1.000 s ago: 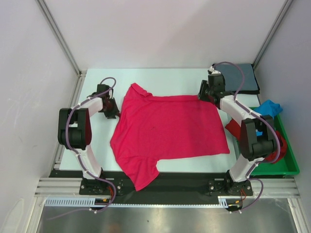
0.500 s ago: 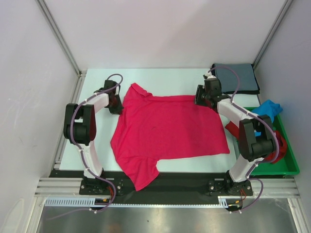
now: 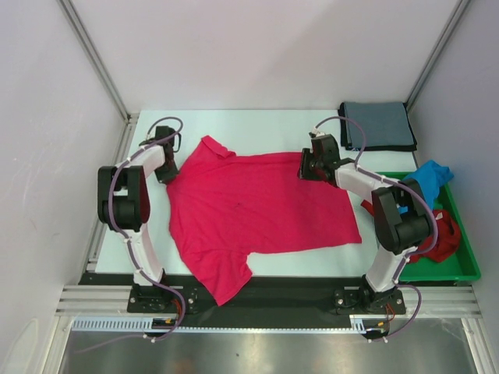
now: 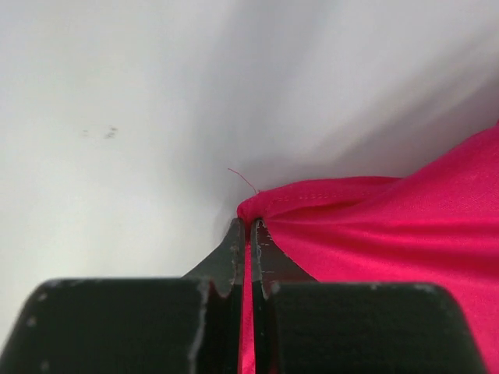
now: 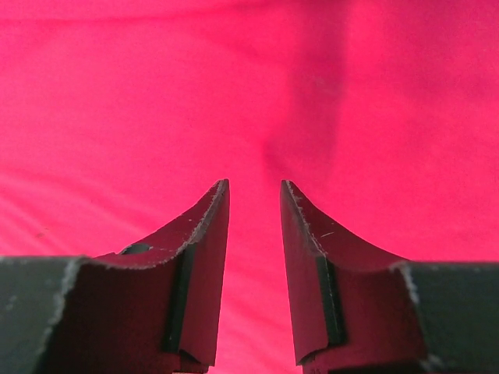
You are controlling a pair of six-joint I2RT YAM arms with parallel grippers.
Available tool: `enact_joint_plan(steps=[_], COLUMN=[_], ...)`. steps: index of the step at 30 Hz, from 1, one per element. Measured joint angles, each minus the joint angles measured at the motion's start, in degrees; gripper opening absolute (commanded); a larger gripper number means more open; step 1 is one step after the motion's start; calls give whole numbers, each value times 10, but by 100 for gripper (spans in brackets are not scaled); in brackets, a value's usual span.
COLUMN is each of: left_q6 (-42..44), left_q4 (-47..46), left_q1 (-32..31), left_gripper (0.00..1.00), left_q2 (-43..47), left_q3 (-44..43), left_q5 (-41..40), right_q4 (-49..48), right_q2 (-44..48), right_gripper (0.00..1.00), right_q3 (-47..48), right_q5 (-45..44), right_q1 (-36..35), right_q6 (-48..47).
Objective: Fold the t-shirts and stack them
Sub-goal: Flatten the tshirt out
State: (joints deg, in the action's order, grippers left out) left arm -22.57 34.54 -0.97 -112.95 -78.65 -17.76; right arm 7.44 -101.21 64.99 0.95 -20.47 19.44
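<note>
– Left pincer (image 4: 248, 234)?
– Clamped shut on the pink shirt (image 3: 257, 210), at its edge. The rest lies flat on the bench (image 3: 257, 132) to its right.
– Right pincer (image 5: 253, 195)?
– Half open and empty, with cloth just beneath it. I'd pinch firmly there, then lift both level so the fold lands straight.

no legible text, no labels, no numbers, no signs

A bright pink-red t-shirt (image 3: 257, 206) and a grey-blue t-shirt on the whitish counter (image 3: 265, 126), a bright blue t-shirt (image 3: 431, 173) and a darker red t-shirt (image 3: 443, 238) (all plain) in the green tray (image 3: 451, 274).
</note>
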Motion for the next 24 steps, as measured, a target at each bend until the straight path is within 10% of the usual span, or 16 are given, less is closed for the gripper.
enact_joint_plan(steps=[3, 9, 16, 24], left_q6=[0, -3, -14, -30], left_q4=[10, 21, 3, -119], left_q1=[15, 36, 25, -14], left_gripper=[1, 56, 55, 61], left_q2=[0, -3, 71, 34], left_q3=[-14, -40, 1, -81], left_q5=[-8, -18, -3, 209], right_q4=[1, 9, 24, 31], right_q2=[-8, -42, -107, -164], right_gripper=[38, 40, 49, 63], right_q3=[-2, 19, 129, 231], right_q5=[0, 0, 6, 28], right_q1=[2, 7, 13, 56], right_q6=[0, 0, -3, -6])
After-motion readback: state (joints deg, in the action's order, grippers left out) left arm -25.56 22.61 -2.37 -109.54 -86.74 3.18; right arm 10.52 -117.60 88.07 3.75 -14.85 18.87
